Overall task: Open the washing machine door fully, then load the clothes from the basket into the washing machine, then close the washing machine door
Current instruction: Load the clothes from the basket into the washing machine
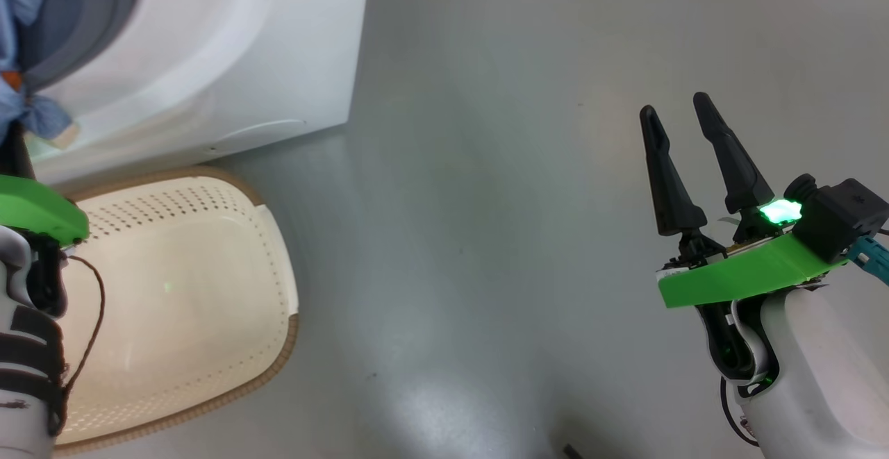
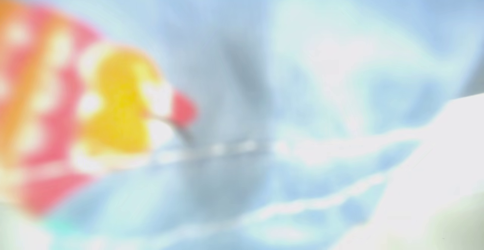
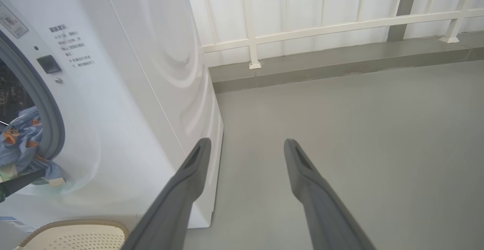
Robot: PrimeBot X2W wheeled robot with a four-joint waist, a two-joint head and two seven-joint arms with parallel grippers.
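right pincer (image 1: 674, 102) apart over floor (image 1: 486, 202); left pincer (image 1: 14, 148) in clothes (image 1: 40, 116) at washing machine (image 1: 208, 63) mouth, grip unclear. light, limp cloth: you'd pinch a bunched fold.

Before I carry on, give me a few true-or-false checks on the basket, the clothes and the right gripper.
1. The basket has no clothes in it. True.
2. The right gripper is shut on a garment. False: its fingers are spread and hold nothing.
3. Blue clothes hang at the washing machine drum opening. True.
4. The basket stands on top of the washing machine. False: it stands on the grey floor in front of it.
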